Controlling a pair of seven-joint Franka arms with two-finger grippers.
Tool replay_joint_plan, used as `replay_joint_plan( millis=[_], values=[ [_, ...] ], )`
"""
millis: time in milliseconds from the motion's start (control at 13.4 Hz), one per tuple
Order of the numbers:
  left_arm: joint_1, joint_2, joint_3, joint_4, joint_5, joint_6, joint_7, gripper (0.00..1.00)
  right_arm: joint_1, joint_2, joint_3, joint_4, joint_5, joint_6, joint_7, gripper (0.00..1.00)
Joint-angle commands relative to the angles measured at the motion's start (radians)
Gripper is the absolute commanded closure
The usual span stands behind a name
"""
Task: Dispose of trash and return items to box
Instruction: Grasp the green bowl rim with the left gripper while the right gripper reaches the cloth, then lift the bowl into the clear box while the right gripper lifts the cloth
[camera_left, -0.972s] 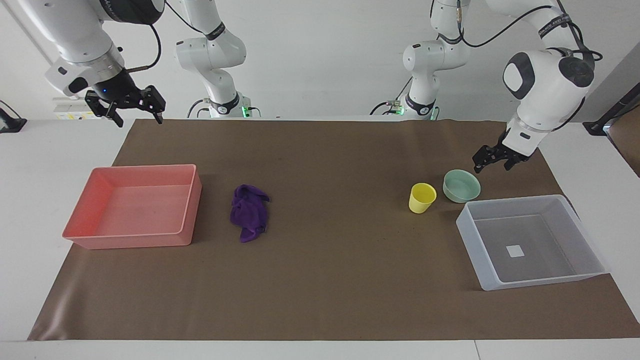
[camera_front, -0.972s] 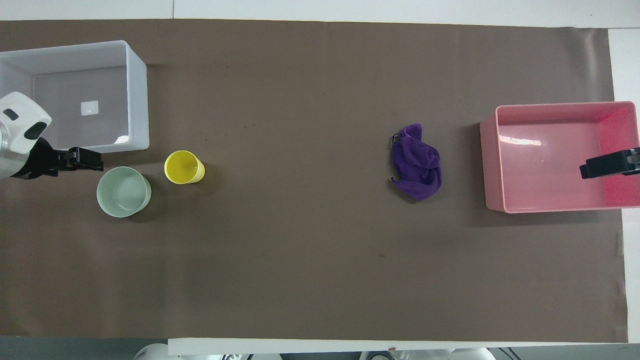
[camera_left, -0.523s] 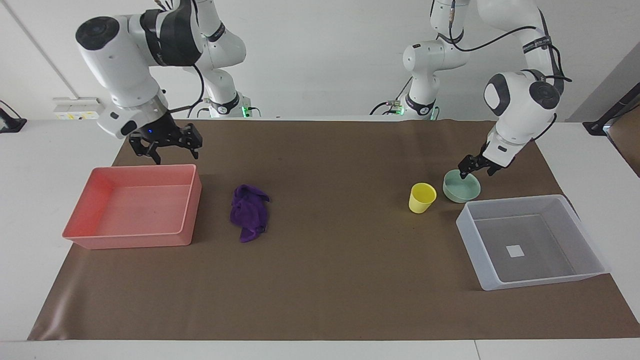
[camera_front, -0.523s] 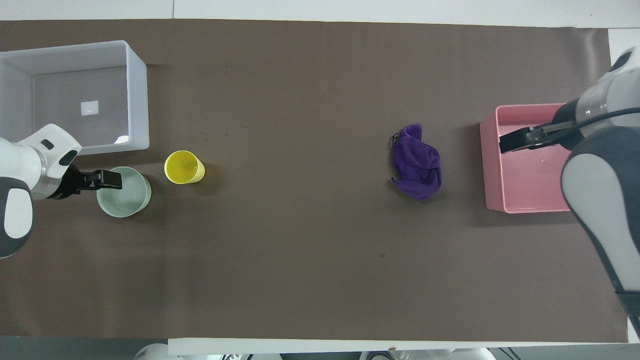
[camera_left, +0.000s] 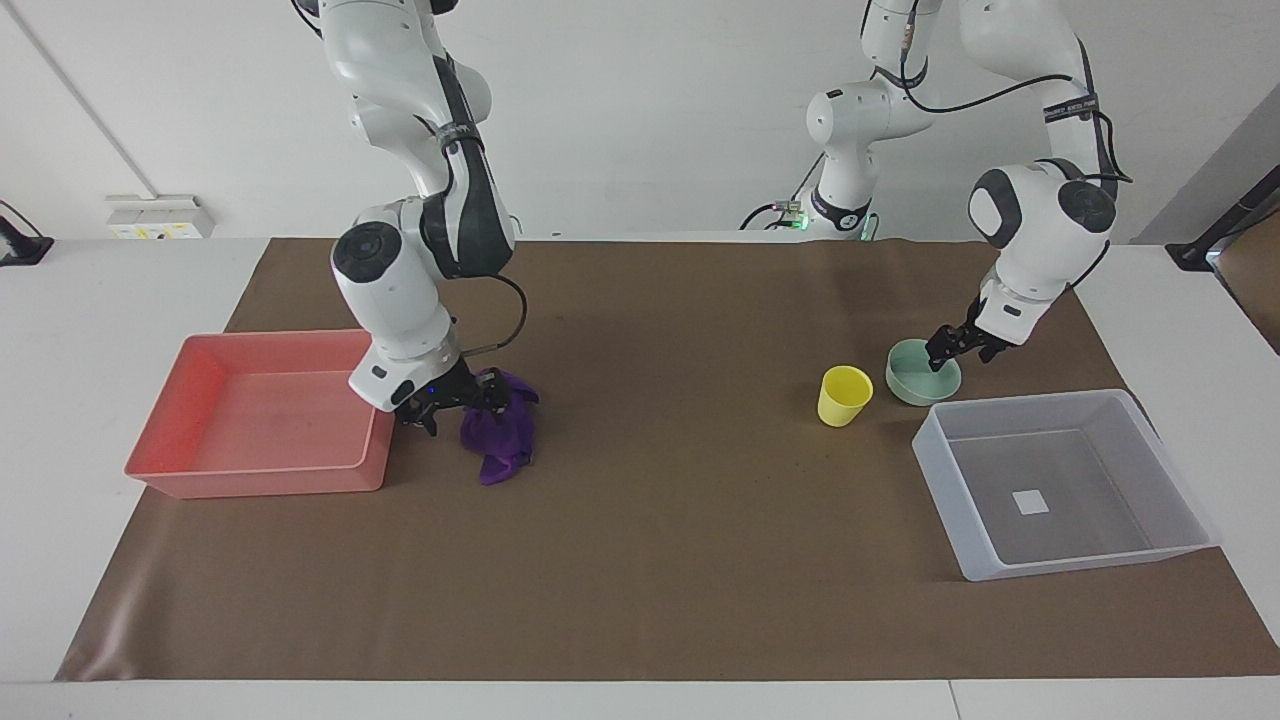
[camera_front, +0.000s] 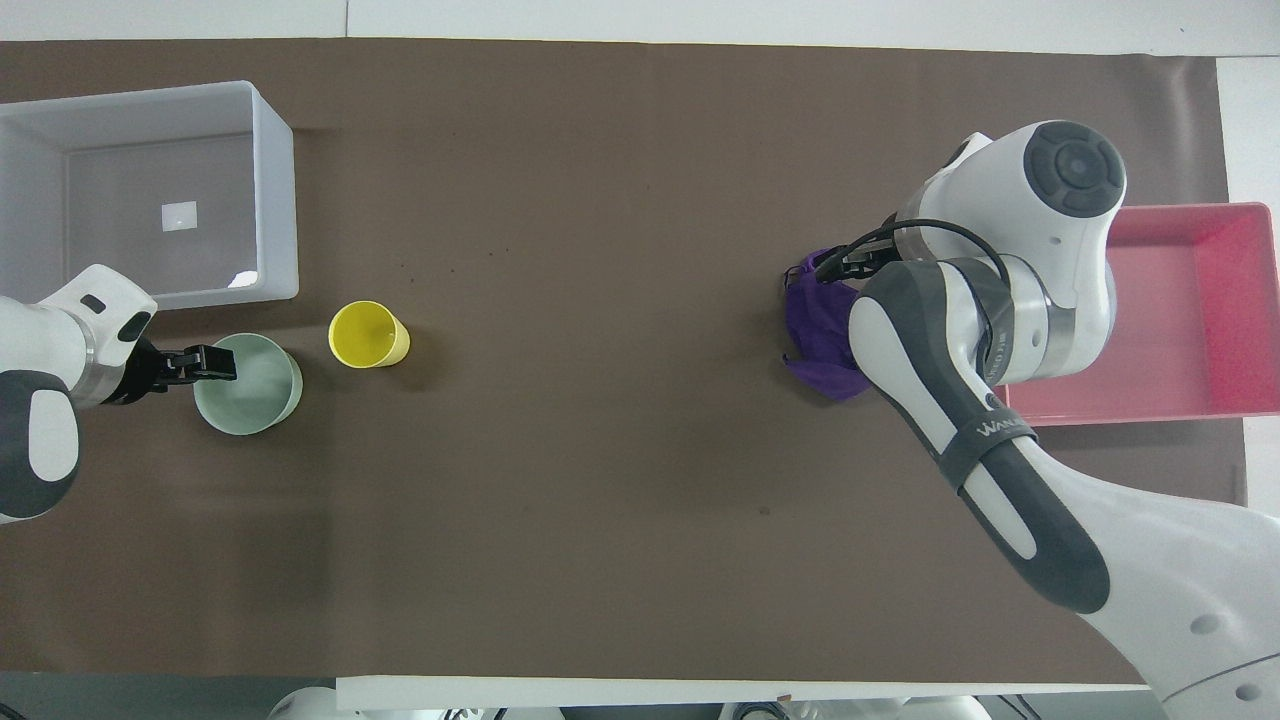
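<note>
The purple rag (camera_left: 500, 440) lies on the brown mat beside the pink tray (camera_left: 200, 400). My right gripper (camera_left: 458, 405) is low at the rag's end farther from the robots, open, its fingers astride the cloth's top. In the overhead view the right arm covers much of the rag (camera_front: 815, 320). My left gripper (camera_left: 957, 347) sits at the rim of the mint-green bowl (camera_left: 915, 380), on the side toward the left arm's end. The yellow cup (camera_left: 843, 395) stands beside the bowl. The translucent bin (camera_left: 1180, 480) is beside them, farther from the robots, holding nothing.
The pink tray (camera_front: 1200, 400) holds nothing; the right arm's elbow hangs over its edge. In the overhead view the bowl (camera_front: 255, 390), cup (camera_front: 368, 335) and bin (camera_front: 278, 200) sit close together, with the left gripper (camera_front: 210, 362) at the bowl.
My right gripper came from above the pink tray's end nearer the robots down to the rag. My left gripper came down to the bowl's rim and has stayed there since.
</note>
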Motion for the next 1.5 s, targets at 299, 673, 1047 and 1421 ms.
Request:
replay_joint_plan(
  millis=[299, 673, 1047, 1421],
  values=[
    [0.003, 0.01, -0.006, 0.046, 0.017, -0.032, -0.017, 1.0, 0.014, -0.004, 0.014, -0.149, 0.052, 0.093, 0.011, 0.08],
    [-0.003, -0.064, -0.007, 0.282, 0.017, -0.445, -0.034, 1.0, 0.02, -0.012, 0.014, -0.143, 0.052, 0.081, 0.019, 0.93],
    [0.018, 0.141, 0.005, 0.601, -0.012, -0.462, -0.034, 1.0, -0.032, -0.078, 0.009, -0.004, 0.052, -0.116, 0.017, 1.0],
    [0.074, 0.378, 0.006, 0.703, -0.052, -0.223, -0.037, 1.0, -0.148, -0.121, 0.005, 0.183, 0.026, -0.394, -0.01, 1.0]
  ],
)
